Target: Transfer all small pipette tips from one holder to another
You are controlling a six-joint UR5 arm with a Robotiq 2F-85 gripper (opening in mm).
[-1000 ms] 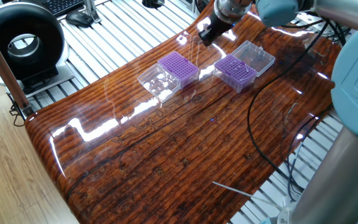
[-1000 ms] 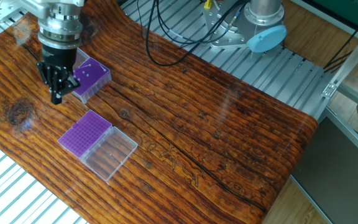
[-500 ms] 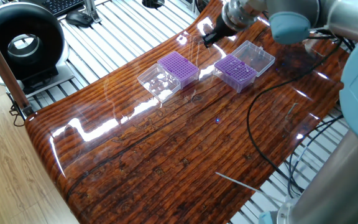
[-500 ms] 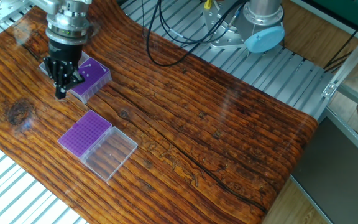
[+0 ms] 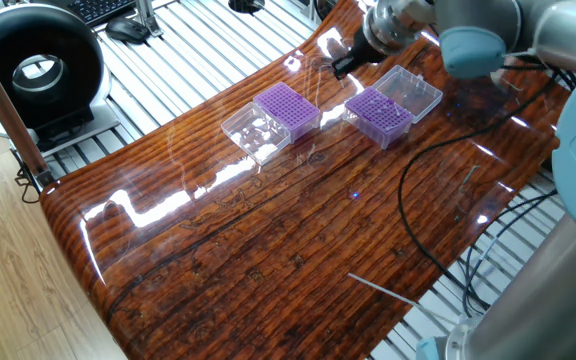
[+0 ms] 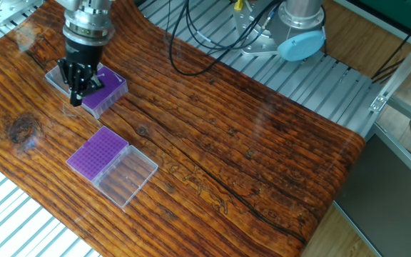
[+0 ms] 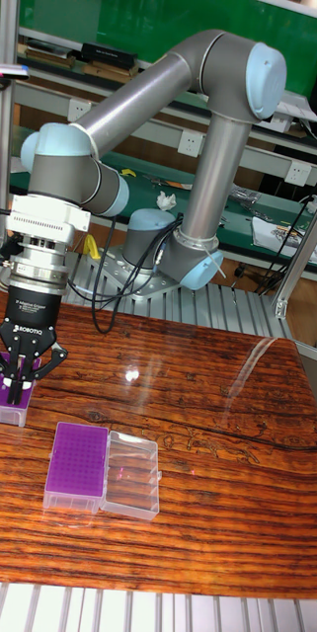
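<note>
While hovering over the purple box (image 6: 100, 88) at the tabletop's (image 6: 262, 157) ten o'clock, the gripper (image 6: 78, 91) keeps its fingers nearly clenched, seemingly empty, apparently aligning to pick a tip.

1. The gripper (image 6: 78, 93) hangs over the far purple box (image 6: 103, 89), fingers nearly together; any tip between them is too small to tell.
2. The near purple box (image 6: 97, 152) sits beside its clear lid (image 6: 127, 177) on the wooden table (image 6: 262, 157).
</note>
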